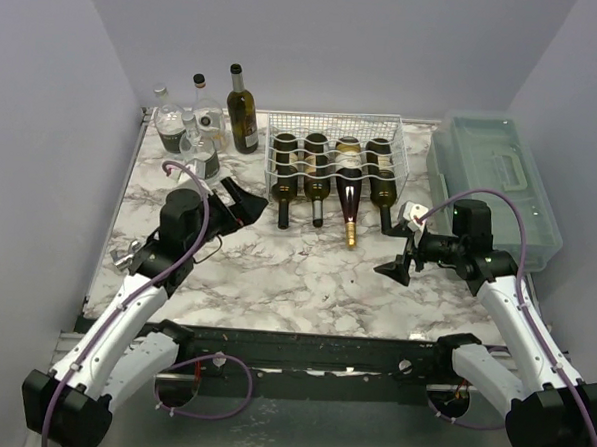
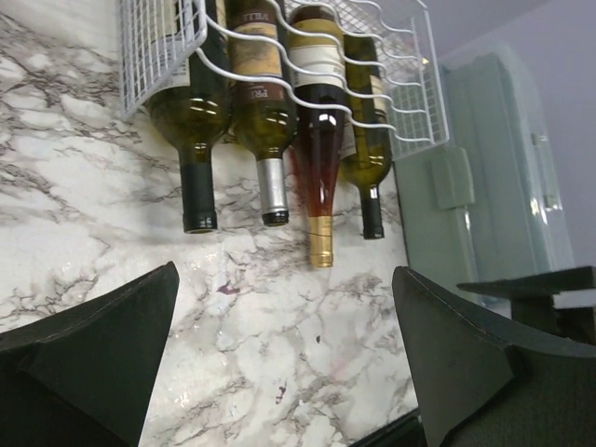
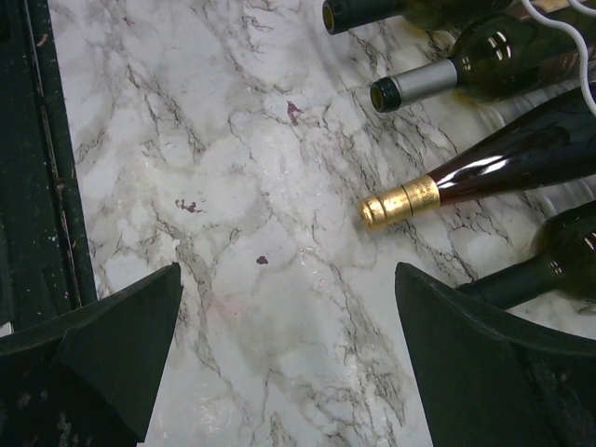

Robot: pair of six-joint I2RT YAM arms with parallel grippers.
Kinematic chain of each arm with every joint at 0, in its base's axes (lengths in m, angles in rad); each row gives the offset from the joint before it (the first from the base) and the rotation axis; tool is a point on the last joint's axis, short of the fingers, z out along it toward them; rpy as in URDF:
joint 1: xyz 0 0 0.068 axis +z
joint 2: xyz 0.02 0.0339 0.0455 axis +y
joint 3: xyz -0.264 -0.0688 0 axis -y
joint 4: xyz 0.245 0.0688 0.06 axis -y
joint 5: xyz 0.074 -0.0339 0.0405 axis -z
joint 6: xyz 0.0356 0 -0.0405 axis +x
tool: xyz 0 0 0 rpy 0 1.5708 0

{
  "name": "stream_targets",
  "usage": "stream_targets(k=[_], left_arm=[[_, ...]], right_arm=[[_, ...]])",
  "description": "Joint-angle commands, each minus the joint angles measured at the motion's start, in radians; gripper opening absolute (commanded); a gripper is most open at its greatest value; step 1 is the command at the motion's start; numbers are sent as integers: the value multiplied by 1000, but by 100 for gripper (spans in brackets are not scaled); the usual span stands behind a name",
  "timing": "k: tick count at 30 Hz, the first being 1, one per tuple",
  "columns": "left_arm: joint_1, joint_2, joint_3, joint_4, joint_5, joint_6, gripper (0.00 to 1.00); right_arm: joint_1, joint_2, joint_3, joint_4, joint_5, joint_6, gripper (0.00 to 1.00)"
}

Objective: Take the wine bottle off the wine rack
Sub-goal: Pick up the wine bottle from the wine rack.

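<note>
I have four bottles lying in the wine rack (image 1: 339, 125) at 12 o'clock on the marble table (image 1: 276, 277), all with their necks pointing to 6 o'clock. The gold-foil bottle (image 1: 350, 201), third from the left, sticks out furthest, with its cap well past the rack's front edge, so I take it as my target. The three dark bottles (image 1: 317, 184) beside it sit deeper in.

Both sets of fingers are spread wide and hold nothing. The left gripper (image 1: 245, 201) hovers at 9 o'clock of the protruding necks. The right gripper (image 1: 403, 244) hovers at 4 o'clock of the gold cap, and in its wrist view the cap lies at about 3 o'clock, near but not between the fingers.

This is glass: rigid, slick and breakable, with most of its weight back in the body. I cannot tell from here whether it is full, so I will treat it as heavy. The foil is smooth and may slip, so I would close on the neck just behind the foil, where it starts to widen. I would draw it straight toward 6 o'clock along its own axis. The wire rack looks light and may slide with it, and a sideways pull could knock the neighbouring necks.
</note>
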Motion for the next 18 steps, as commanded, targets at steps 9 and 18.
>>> stream_targets(k=[9,18], left_arm=[[-202,245,176,-135,-449,55,99],[-246,434,275,-136,-492,92,99]], right_arm=[[-6,7,-5,14,23,4,100],[-5,7,-6,14,25,0,99]])
